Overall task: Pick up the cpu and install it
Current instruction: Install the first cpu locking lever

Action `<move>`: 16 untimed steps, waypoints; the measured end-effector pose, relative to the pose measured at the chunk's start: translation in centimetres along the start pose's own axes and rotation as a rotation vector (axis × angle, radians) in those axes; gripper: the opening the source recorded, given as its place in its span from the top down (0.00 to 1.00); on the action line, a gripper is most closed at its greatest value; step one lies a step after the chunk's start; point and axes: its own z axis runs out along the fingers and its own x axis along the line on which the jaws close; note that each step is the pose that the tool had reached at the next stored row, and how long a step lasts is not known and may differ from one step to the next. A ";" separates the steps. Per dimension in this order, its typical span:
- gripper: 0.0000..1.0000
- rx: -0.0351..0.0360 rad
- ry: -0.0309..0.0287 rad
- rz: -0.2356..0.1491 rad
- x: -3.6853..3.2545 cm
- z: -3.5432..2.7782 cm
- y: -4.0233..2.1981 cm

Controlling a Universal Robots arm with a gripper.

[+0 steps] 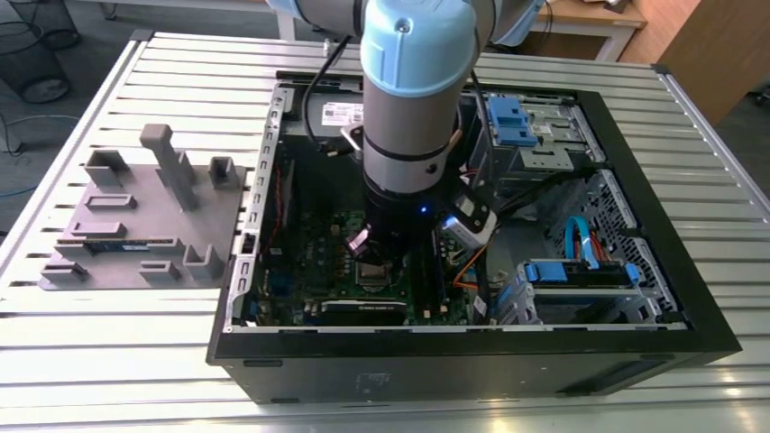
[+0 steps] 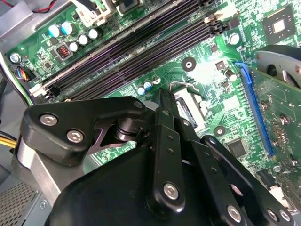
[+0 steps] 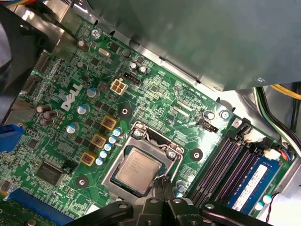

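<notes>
First wrist view: the cpu (image 3: 137,171) lies flat in its socket frame (image 3: 141,162) on the green motherboard (image 3: 70,117), beside the memory slots (image 3: 230,165). The gripper (image 3: 163,184) hangs just above the frame's near edge, fingertips drawn close together with nothing visible between them.

Exterior view: the arm (image 1: 413,108) reaches straight down into the open computer case (image 1: 626,298). The grey tray (image 1: 132,225) sits on the slatted table (image 1: 108,361), at the exterior view's left of the case.

Risk, as a judgement: the chip appears seated but not locked. Downward pressure or a sideways drag from the fingertips could shift it off its seat or bend the contacts beneath. The thin wire lever (image 2: 183,86) in the second wrist view could snag the fingers.

Appearance of the chip: small, flat, square, with a dull silver metal top bearing fine print.
</notes>
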 end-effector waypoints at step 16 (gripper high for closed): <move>0.89 0.0009 0.0027 0.045 -0.35 0.53 -0.37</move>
